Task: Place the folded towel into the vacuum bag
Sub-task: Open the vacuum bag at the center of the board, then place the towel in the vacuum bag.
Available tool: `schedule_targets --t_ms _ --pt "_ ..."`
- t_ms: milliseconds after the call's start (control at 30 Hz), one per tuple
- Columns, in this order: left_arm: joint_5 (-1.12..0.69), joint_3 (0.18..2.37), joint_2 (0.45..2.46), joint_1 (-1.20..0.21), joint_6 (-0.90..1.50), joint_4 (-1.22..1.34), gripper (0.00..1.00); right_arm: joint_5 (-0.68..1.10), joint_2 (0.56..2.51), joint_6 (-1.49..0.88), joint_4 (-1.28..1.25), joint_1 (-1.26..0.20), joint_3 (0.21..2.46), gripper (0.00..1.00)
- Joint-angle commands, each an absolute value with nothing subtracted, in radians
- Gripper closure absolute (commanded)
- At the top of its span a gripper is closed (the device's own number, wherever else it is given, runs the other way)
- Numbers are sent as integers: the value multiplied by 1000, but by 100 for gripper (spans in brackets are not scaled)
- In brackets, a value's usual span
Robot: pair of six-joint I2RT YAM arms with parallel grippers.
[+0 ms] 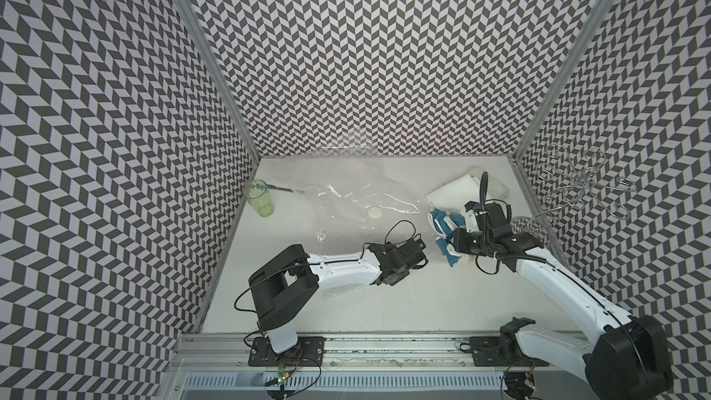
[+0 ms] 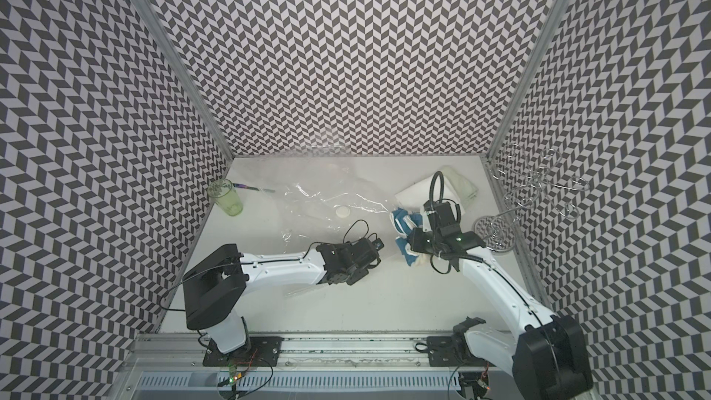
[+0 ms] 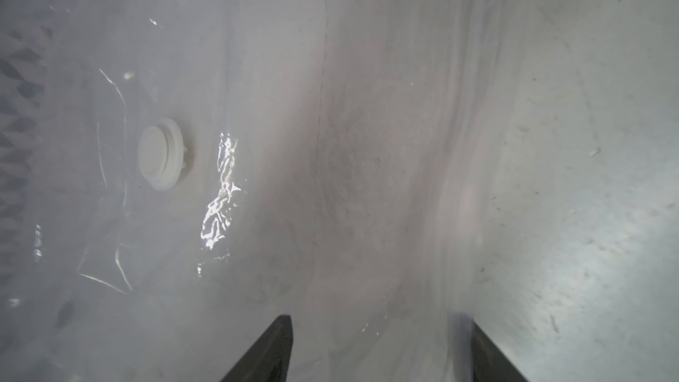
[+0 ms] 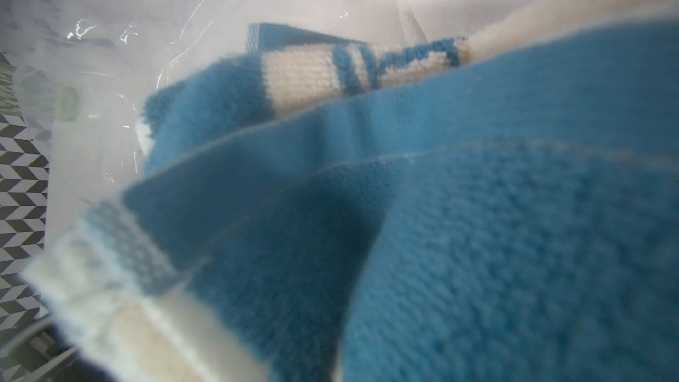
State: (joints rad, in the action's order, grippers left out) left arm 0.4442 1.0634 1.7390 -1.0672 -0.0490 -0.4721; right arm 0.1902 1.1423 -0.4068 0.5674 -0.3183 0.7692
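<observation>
The vacuum bag [image 1: 358, 196] [image 2: 327, 198] lies crumpled and transparent across the middle of the table, with its round white valve cap [image 1: 374, 212] [image 3: 161, 154] facing up. My left gripper [image 1: 417, 250] [image 3: 380, 332] sits at the bag's near right part. Its jaws stand apart with the bag's plastic film between them. The folded towel [image 1: 442, 223] [image 2: 402, 221] [image 4: 477, 214] is blue with white stripes and bunched just right of the bag. My right gripper [image 1: 456, 242] is shut on it. The towel hides the right fingers in the right wrist view.
A green plastic cup [image 1: 258, 198] stands at the far left, with a thin pen-like stick [image 1: 286, 188] beside it. White folded cloths [image 1: 458, 190] lie at the back right. A wire rack [image 1: 573, 190] stands against the right wall.
</observation>
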Motion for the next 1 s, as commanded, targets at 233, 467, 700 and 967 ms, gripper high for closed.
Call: schedule_targets --t_ms 233,467,700,967 --pt "370 1092 1657 -998 -92 -453 95 213 1090 -381 535 -316 770 83" --pt "263 1170 1485 -949 -74 -475 100 189 939 -399 561 -498 766 86" --pt "235 1210 1414 -933 7 -488 100 121 883 -479 501 -854 799 88" --pt "188 1256 1395 -931 92 -463 100 34 994 -529 243 -1027 836 93"
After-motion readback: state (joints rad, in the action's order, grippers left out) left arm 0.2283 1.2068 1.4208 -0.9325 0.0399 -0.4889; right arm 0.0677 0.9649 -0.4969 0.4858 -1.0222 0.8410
